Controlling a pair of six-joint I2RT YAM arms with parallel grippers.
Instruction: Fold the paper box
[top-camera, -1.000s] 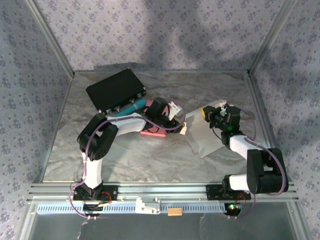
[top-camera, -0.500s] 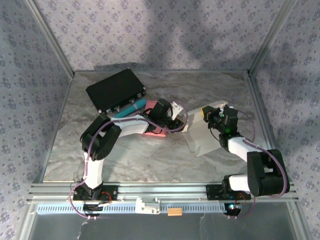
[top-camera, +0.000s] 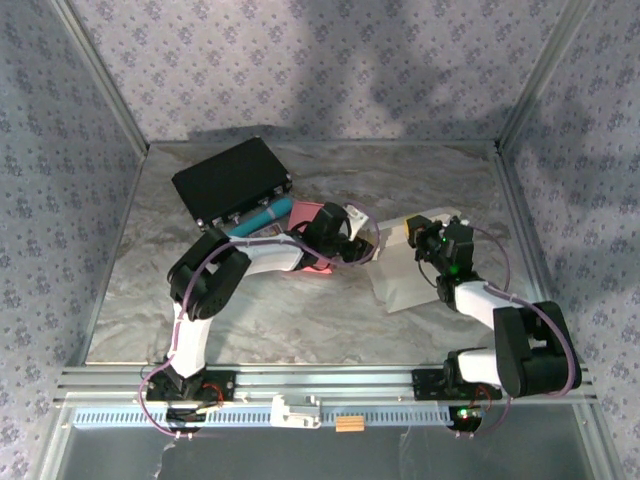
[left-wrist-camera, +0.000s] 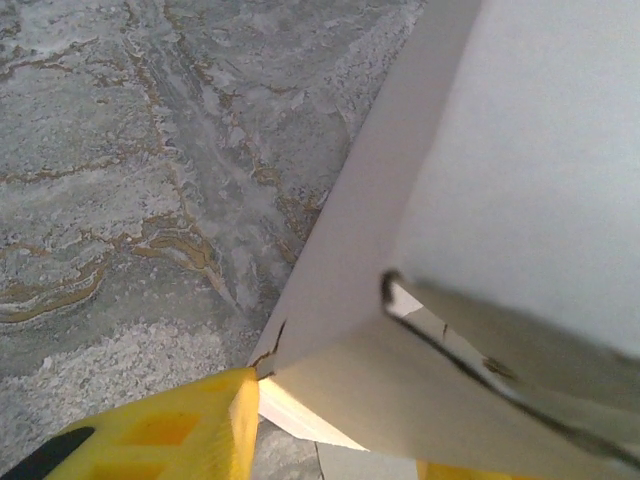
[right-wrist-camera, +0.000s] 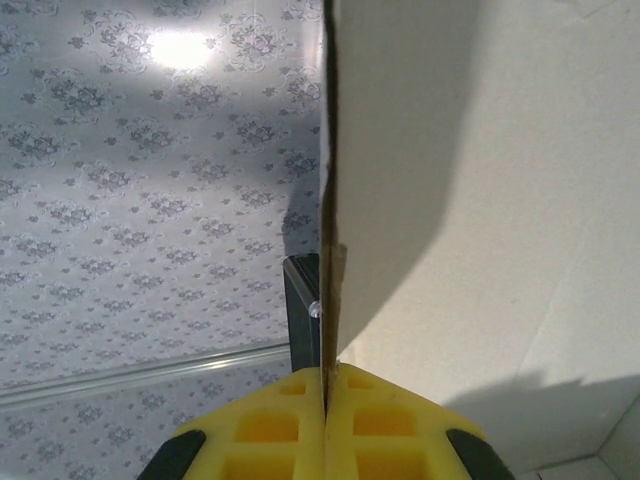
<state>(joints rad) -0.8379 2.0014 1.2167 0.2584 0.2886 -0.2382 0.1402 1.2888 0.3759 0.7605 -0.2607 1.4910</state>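
The white paper box (top-camera: 410, 275) lies partly folded on the marble table, right of centre. My right gripper (top-camera: 418, 238) is at its far edge, shut on an upright panel of the box (right-wrist-camera: 480, 200); in the right wrist view the card's edge runs straight down between the closed yellow pads (right-wrist-camera: 325, 385). My left gripper (top-camera: 362, 247) is at the box's left side. In the left wrist view its jaws (left-wrist-camera: 340, 440) stand apart around a folded corner of the box (left-wrist-camera: 520, 150). One yellow finger (left-wrist-camera: 170, 435) touches the torn corner crease, and the other is mostly hidden under the card.
A black case (top-camera: 232, 180) lies at the back left, with a teal object (top-camera: 262, 213) and a pink object (top-camera: 300, 210) between it and the left arm. Patterned walls and metal posts close in the table's sides.
The box has shifted slightly left. My left gripper followed to its left side, and the right gripper held on and shifted slightly with it.
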